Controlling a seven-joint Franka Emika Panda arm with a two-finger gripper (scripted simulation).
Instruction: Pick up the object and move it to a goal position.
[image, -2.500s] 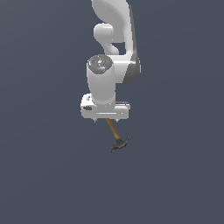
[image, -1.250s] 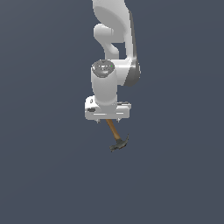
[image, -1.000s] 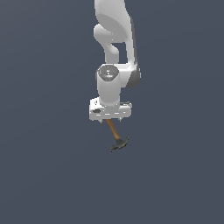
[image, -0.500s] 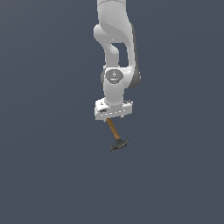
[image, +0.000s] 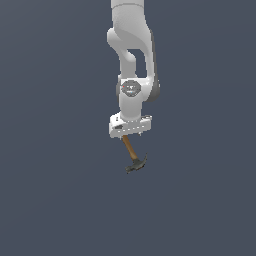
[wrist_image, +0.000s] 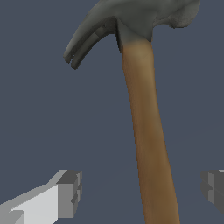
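- Jaws of the gripper are seen spread apart in the wrist view, with one grey fingertip on one side of the handle and the other at the opposite edge of the picture; clear gaps of background are visible between each pad and the wood, so nothing is clasped.
- In the exterior view the gripper is seen at the end of the white arm, which comes down from the top of the picture; the fingers themselves are too small there to be told apart.
- The hammer is found directly below the gripper in the exterior view, with its orange-brown handle slanting from under the hand toward the exterior view's right as it goes down.
- The dark grey head is seen at the low end of the handle, farthest from the gripper, set crosswise to it.
- In the wrist view the hammer is shown lengthwise between the two fingers, its handle running away from the camera and its head at the far end.
- The curved claw is seen to one side of the head, split by a narrow slot, and the blunt striking end to the other.
- A plain dark blue-grey background fills both views; whether the hammer rests on a surface cannot be told.
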